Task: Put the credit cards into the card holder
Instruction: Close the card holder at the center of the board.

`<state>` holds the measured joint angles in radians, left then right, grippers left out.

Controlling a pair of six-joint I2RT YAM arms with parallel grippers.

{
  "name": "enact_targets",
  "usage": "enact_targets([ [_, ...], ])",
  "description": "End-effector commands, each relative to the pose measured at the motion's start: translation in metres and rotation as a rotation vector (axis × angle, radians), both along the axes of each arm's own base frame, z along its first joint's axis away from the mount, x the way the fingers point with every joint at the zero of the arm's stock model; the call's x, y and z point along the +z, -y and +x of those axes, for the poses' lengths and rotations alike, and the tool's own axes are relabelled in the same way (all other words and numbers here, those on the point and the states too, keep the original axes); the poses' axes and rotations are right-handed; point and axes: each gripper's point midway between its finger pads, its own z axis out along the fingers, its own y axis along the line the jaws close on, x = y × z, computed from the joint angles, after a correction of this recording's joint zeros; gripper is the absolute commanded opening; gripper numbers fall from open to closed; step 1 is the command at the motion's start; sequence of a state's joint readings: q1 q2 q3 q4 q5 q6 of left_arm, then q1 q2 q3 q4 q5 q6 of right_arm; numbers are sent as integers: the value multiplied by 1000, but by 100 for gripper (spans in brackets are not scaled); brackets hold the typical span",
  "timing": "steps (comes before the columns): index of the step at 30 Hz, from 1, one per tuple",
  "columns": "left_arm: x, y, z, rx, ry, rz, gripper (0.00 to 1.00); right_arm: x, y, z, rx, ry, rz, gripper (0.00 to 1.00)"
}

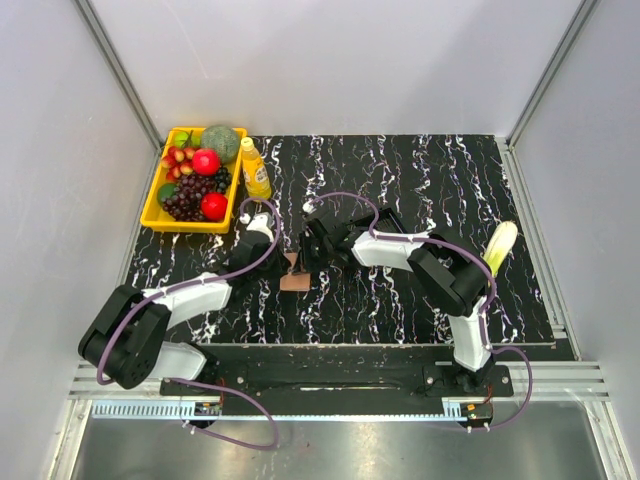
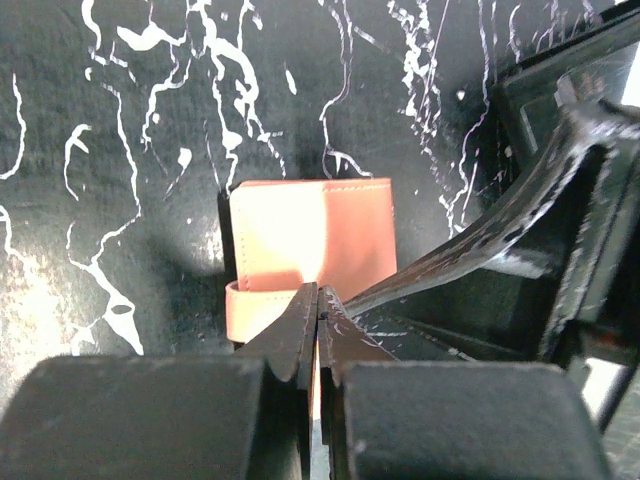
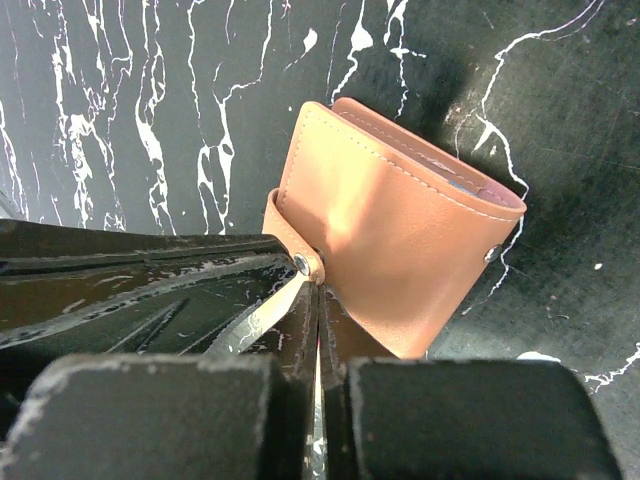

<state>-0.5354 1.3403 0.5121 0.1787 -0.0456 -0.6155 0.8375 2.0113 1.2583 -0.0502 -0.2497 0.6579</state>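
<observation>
The card holder [image 1: 295,281] is a tan-brown folded wallet lying mid-table, and both grippers meet at it. In the left wrist view its strap [image 2: 252,306] wraps the near edge, and my left gripper [image 2: 317,298] is shut with its tips at that edge of the card holder [image 2: 310,235]. My right gripper [image 3: 318,290] is shut too, its tips just under the snap tab [image 3: 301,263] of the card holder [image 3: 400,250]. Nothing shows between either pair of fingers. No credit cards are in view. A greyish strip [image 3: 455,183] sits in the wallet's far opening, and I cannot tell what it is.
A yellow tray [image 1: 150,205] of fruit stands at the back left, with a small yellow bottle [image 1: 255,170] beside it. A pale yellow banana-like object [image 1: 500,247] lies at the right. Grey walls close in three sides of the black marbled table [image 1: 400,170].
</observation>
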Motion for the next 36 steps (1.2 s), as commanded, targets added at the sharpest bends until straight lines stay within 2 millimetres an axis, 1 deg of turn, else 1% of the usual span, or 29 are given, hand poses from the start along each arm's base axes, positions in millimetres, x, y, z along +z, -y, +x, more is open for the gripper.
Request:
enact_targets([
  [1,1,4,-3,-39,24,-26,0,-2,-2,-2,-4,-26,2,0],
  [4,-10,3,-4,-38,4,-15,0,-5,-2,-1,-5,-32,-1,0],
  [6,-11,6,-7,-46,-1,-33,0,-4,-3,1,-7,-29,0,0],
  [9,-7,4,-9,-34,23,-51,0,-3,-2,4,-13,-26,2,0],
  [10,-4,-2,-3,-2,37,-27,0,-4,-2,5,-15,-27,1,0],
  [15,10,-6,-5,10,90,-48,0,-3,-1,8,-22,-31,6,0],
  [17,7,-8,-6,8,79,-33,0,2,-2,10,-22,-23,17,0],
  [21,2,-2,-8,-23,64,-41,0,9,-6,13,-20,-19,43,0],
  [24,-5,2,-8,-33,46,-47,0,11,-5,17,-29,-13,45,0],
  [28,-15,4,-5,-32,24,-39,0,6,-3,18,-30,-24,40,0],
  [31,-25,4,-5,-30,-8,-21,0,3,-3,16,-26,-33,40,0],
  [36,-23,5,-5,-17,3,-48,0,-1,-1,13,-21,-46,37,0],
])
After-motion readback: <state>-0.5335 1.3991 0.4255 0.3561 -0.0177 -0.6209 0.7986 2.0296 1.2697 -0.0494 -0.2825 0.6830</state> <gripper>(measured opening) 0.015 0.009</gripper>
